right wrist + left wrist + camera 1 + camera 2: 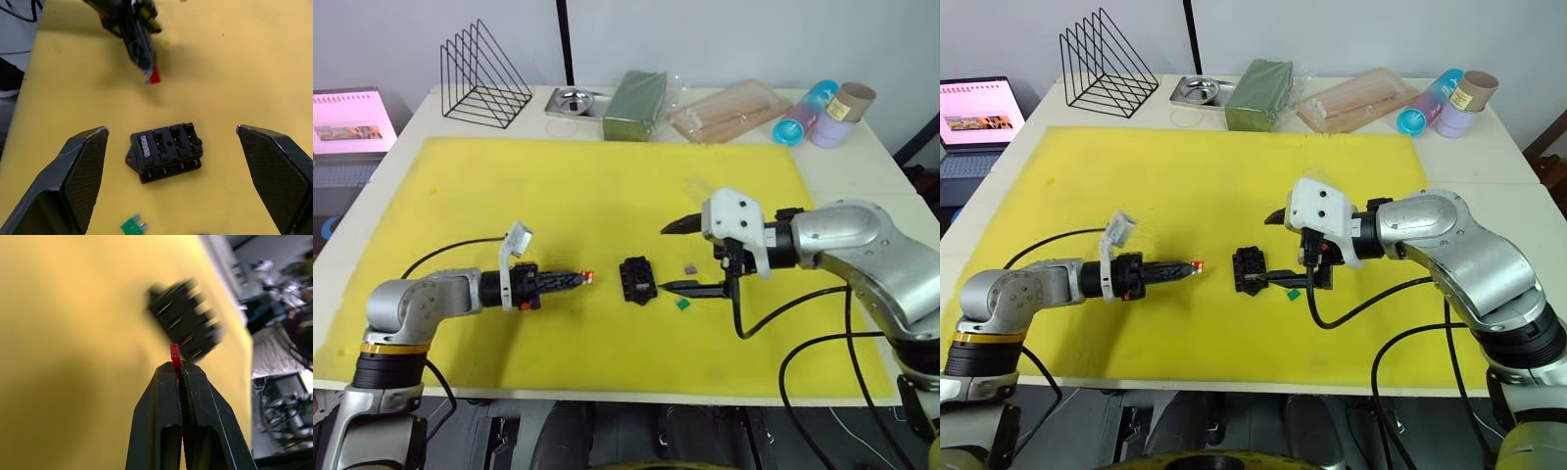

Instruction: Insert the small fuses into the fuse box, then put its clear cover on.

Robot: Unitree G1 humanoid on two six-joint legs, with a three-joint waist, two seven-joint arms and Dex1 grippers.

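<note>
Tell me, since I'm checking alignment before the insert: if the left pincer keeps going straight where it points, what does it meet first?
Most likely the fuse box. The left pincer, shut on the red fuse, points at its slotted face; height above the yellow mat is unclear.

Fuse box (165, 152) between the spread fingers (80, 169) of the right gripper (181, 171)

A grey fuse (145, 146) sat in one end slot. The left gripper (146, 73) pinched the red fuse (155, 75) beyond the box; the green fuse (131, 226) lay on the yellow mat (244, 63).
</note>
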